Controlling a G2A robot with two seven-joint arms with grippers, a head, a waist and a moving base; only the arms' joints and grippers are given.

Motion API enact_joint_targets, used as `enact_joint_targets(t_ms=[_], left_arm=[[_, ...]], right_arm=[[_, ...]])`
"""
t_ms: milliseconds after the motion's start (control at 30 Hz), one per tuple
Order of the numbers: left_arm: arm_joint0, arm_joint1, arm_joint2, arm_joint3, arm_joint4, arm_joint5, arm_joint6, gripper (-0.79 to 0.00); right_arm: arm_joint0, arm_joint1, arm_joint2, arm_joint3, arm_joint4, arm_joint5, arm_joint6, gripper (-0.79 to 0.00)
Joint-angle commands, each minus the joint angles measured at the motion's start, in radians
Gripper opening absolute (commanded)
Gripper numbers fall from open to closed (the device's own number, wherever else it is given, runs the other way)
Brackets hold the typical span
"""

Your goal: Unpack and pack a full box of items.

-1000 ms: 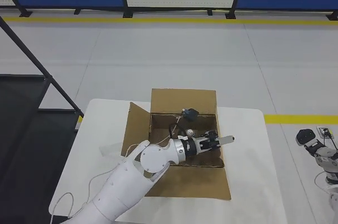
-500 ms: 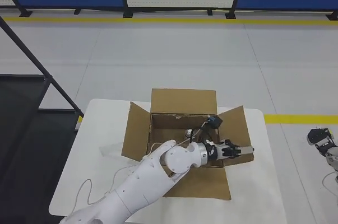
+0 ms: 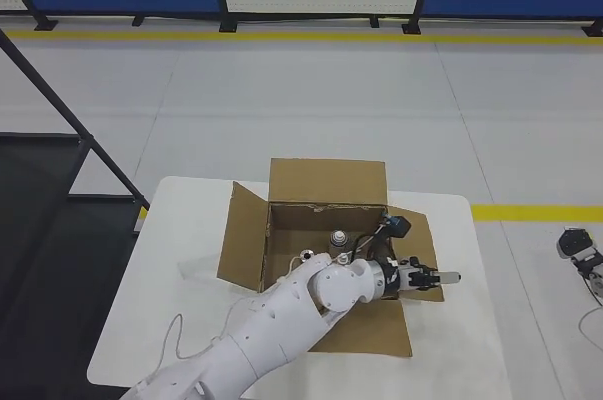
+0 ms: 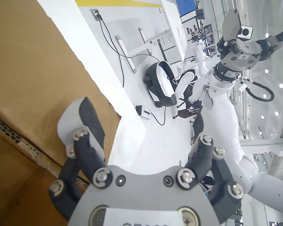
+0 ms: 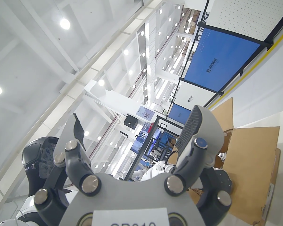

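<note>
Rightward since a second ago, my left tool (image 3: 446, 275) points right over the side flap (image 3: 421, 248), released, empty, arm stretched across the box (image 3: 326, 180); box sits central on the worktop (image 3: 191, 230), mouth up, long side left-right; right tool (image 5: 134, 114) upturned, fingers spread.

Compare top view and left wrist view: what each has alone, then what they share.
Top view: the box's inside with a small capped container standing in it. Left wrist view: a black-and-white machine with cables on the floor. Shared: the left gripper, fingers open, beside the box's side flap; the yellow floor line.
</note>
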Motion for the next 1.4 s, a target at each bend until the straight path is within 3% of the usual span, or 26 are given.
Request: enact_joint_targets(t_ms=[0, 167, 333, 433, 567, 700, 800, 1000, 1100, 1367], left_arm=[[-0.001, 0.001, -0.022, 0.0, -0.01, -0.021, -0.004, 0.0], [0.012, 0.032, -0.114, -0.041, -0.024, -0.077, -0.022, 0.0], [0.101, 0.105, -0.266, -0.21, 0.025, -0.105, -0.029, 0.0], [0.217, 0.165, -0.403, -0.392, 0.088, -0.085, -0.047, 0.0], [0.431, 0.237, -0.624, -0.687, 0.155, -0.035, -0.099, 0.0], [0.639, 0.283, -0.83, -0.926, 0.18, -0.009, -0.134, 0.0], [0.764, 0.303, -0.957, -1.034, 0.164, -0.011, -0.142, 0.0], [0.943, 0.326, -1.159, -1.126, 0.077, -0.038, -0.128, 0.0], [0.998, 0.333, -1.228, -1.132, 0.018, -0.064, -0.137, 0.0], [0.998, 0.333, -1.228, -1.132, 0.018, -0.064, -0.137, 0.0]], right_arm=[[0.002, 0.0, -0.002, -0.006, 0.0, 0.002, -0.001, 0.0], [0.019, 0.002, -0.015, -0.035, -0.018, 0.018, -0.023, 0.0], [0.054, 0.005, -0.043, -0.076, -0.061, 0.045, -0.06, 0.0], [0.079, 0.006, -0.071, -0.104, -0.099, 0.058, -0.086, 0.0], [0.116, 0.005, -0.133, -0.143, -0.188, 0.072, -0.132, 0.0], [0.158, 0.003, -0.225, -0.178, -0.327, 0.079, -0.176, 0.0], [0.189, -0.001, -0.307, -0.194, -0.505, 0.053, -0.222, 0.0], [0.25, -0.013, -0.508, -0.2, -0.905, 0.042, -0.301, 0.0], [0.263, -0.018, -0.538, -0.197, -0.922, 0.061, -0.332, 0.0], [0.263, -0.018, -0.538, -0.197, -0.922, 0.061, -0.332, 0.0]])
